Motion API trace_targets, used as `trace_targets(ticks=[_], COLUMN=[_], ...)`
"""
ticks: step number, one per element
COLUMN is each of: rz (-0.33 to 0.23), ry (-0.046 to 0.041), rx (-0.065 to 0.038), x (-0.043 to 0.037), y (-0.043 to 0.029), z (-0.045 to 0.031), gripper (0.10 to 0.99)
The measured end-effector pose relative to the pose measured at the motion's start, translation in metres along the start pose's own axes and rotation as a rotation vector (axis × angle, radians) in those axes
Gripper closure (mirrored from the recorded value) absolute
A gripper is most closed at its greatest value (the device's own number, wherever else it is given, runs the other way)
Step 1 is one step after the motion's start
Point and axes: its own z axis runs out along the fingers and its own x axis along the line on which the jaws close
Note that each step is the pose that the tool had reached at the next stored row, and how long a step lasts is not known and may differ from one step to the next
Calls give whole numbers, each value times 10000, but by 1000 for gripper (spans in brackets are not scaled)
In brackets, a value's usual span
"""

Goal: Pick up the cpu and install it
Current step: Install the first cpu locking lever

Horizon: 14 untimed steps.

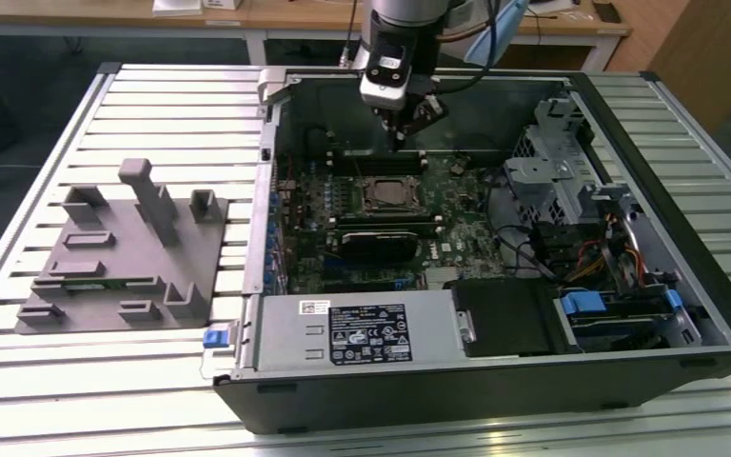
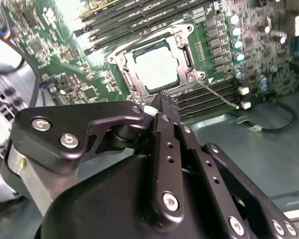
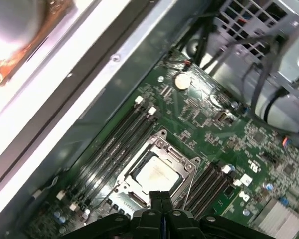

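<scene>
The cpu (image 1: 391, 193) is a pale silver square lying flat in the socket frame (image 1: 363, 181) on the motherboard inside the open computer case. Both wrist views show the cpu (image 2: 157, 67) (image 3: 157, 174) seated within the metal frame. My gripper (image 1: 404, 135) hangs above the board, a little beyond the socket toward the case's far wall, apart from the chip. Its black fingers are pressed together in both wrist views, gripper (image 2: 165, 99) and gripper (image 3: 159, 196), with nothing between them.
A grey fixture (image 1: 125, 252) stands on the slatted table at the exterior view's left. A white-labelled metal box (image 1: 359, 333) fills the case's near side. Drive cages and cables (image 1: 594, 228) crowd the exterior view's right. Memory slots (image 2: 139, 25) flank the socket.
</scene>
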Motion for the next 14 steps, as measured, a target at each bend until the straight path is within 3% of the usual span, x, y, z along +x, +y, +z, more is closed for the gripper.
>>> trace_targets(ticks=[14], rz=[-2516], ry=[79], rx=[-51], x=[0], y=[-1], z=[21], gripper=[980])
